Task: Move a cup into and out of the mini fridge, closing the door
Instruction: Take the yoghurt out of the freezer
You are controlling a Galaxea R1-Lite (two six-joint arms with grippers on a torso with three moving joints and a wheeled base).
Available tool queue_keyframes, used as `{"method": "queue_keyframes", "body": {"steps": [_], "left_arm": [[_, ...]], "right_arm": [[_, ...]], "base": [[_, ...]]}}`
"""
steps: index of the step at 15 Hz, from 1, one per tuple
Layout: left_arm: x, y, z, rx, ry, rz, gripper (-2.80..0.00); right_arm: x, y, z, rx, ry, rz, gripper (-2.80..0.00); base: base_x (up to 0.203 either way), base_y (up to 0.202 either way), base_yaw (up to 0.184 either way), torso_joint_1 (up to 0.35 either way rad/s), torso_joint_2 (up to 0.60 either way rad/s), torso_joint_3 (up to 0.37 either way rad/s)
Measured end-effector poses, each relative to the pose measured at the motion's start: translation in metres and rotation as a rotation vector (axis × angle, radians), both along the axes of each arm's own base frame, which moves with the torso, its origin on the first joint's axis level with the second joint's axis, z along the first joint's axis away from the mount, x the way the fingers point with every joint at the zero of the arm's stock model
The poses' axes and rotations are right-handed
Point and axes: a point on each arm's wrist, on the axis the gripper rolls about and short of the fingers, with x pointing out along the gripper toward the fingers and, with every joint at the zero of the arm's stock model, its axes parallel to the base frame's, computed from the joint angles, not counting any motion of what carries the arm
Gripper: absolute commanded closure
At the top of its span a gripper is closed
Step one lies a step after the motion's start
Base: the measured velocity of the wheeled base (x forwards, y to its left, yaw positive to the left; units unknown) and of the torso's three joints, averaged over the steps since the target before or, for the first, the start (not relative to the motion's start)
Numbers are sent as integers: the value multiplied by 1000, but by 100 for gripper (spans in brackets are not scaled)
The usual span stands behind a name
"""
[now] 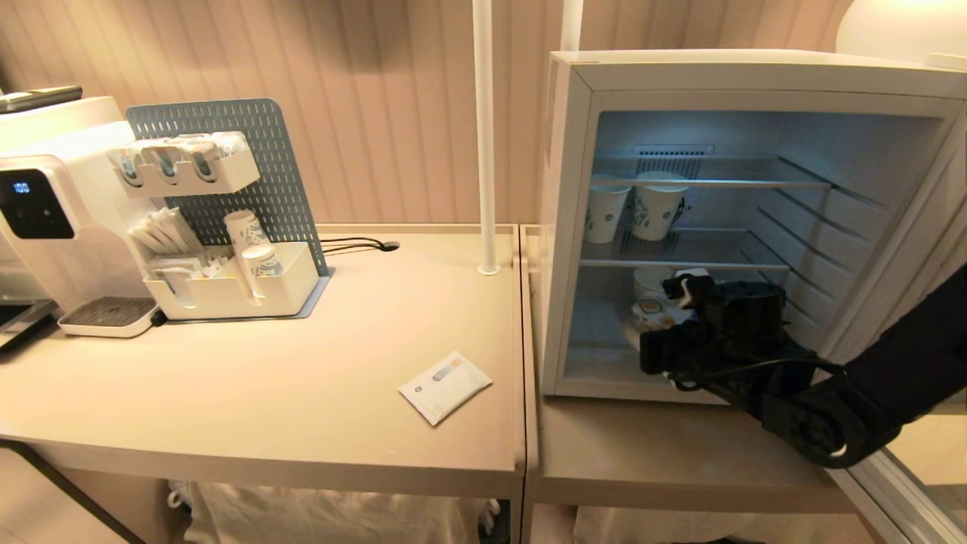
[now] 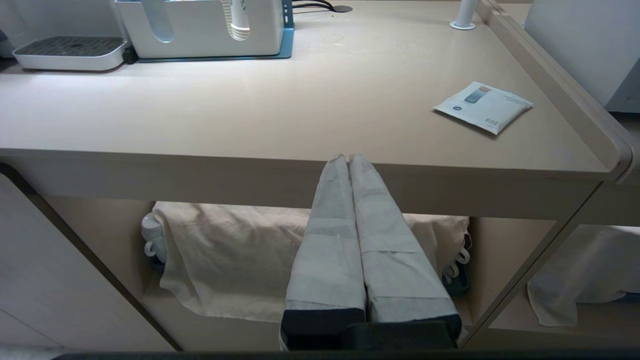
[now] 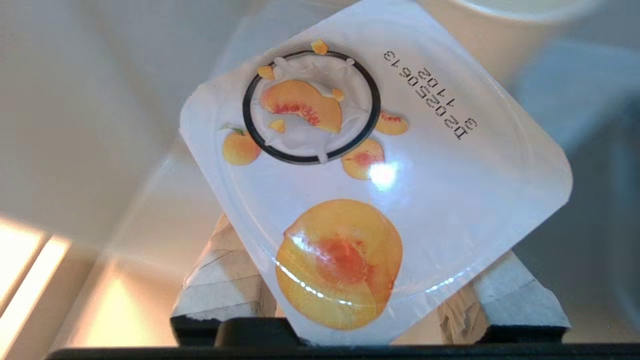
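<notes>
Here, the boxy white mini fridge (image 1: 748, 219) with clear shelves is seen standing open at the 3 o'clock side of the head view, on a beige countertop (image 1: 302, 393). The right gripper (image 1: 665, 325), black and mounted on a black arm entering from 4 o'clock, is reached into the fridge's lowest compartment. In the right wrist view its paper-wrapped fingers (image 3: 225, 280) are set on either side of the cup (image 3: 375, 190), a small white yogurt-style cup whose flat sealed lid is printed with orange peaches and a date code; the jaws are held at a middling width against the cup's sides, so the cup is gripped between them, inside the bottom of the fridge. Two taller white paper cups (image 1: 634, 208) with blue-green patterns are kept on the middle clear shelf, at 12 o'clock from the gripper.

The left gripper (image 2: 348, 160) is parked below the counter's front edge, its wrapped fingers pressed together with nothing between them. On the countertop a flat white sachet (image 1: 444, 387) is laid near the fridge, well apart from a white coffee machine (image 1: 53, 219) and a blue-grey pegboard organiser (image 1: 227, 219) at 9 o'clock
</notes>
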Motion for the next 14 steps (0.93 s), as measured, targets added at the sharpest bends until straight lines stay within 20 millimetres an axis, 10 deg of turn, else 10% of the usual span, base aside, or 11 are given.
{"method": "queue_keyframes", "body": {"steps": [14], "left_arm": [[0,0,0,-4,0,0,0]], "right_arm": [[-98,-27,33,-25,-200,-161,0]], "base": [[0,0,0,0,0,0]]}}
